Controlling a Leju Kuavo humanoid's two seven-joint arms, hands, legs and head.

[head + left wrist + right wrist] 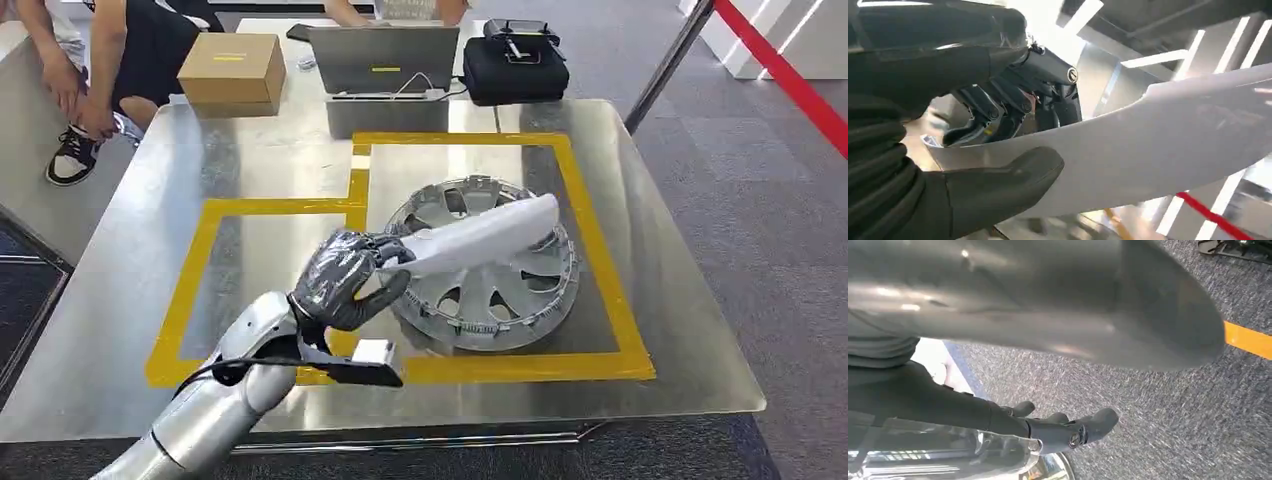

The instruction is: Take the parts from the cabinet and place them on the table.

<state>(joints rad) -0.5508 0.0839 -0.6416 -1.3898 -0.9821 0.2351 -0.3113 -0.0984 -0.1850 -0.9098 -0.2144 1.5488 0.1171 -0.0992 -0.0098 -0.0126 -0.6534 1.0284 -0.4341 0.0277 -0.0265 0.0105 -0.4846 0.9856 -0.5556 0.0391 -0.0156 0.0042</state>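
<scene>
Now the left robot hand grips one end of a long white part, thumb under it and fingers over the top. That part slants over the silver wheel cover, which lies flat on the metal desk inside the right yellow-taped square. Beyond the wheel cover stand a laptop, a cardboard box and a black bag. The right robot hand hangs over grey carpet, fingers loosely apart and holding nothing.
</scene>
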